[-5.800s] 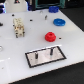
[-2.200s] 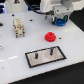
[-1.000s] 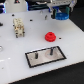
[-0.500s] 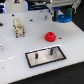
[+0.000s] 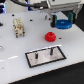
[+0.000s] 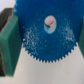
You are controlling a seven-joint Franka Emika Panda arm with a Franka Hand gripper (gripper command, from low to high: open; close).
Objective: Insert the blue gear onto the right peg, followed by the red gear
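Note:
The blue gear [image 5: 64, 24] hangs in my gripper [image 5: 60, 21] at the back of the exterior view's right, above the white table. The wrist view shows the gear [image 6: 47, 37] filling the picture, flat side to the camera, with a green finger pad [image 6: 7, 46] against its rim. The red gear [image 5: 50, 36] lies on the table in front of it, apart from the gripper. The black-bordered grey plate [image 5: 57, 56] lies nearer the front. Its darker right peg [image 5: 50, 50] stands upright and bare, beside a paler thin pin [image 5: 36, 55].
A beige block-like object [image 5: 18, 27] stands at the exterior view's left. A small pale thing [image 5: 1, 48] sits at the left edge. The arm's body [image 5: 62, 7] spans the top of that view. The table's front edge runs just below the plate.
The arm came over the blue gear and closed on it. Over the last second the gear has shifted slightly down in the exterior view with the gripper. The red gear and plate stayed put.

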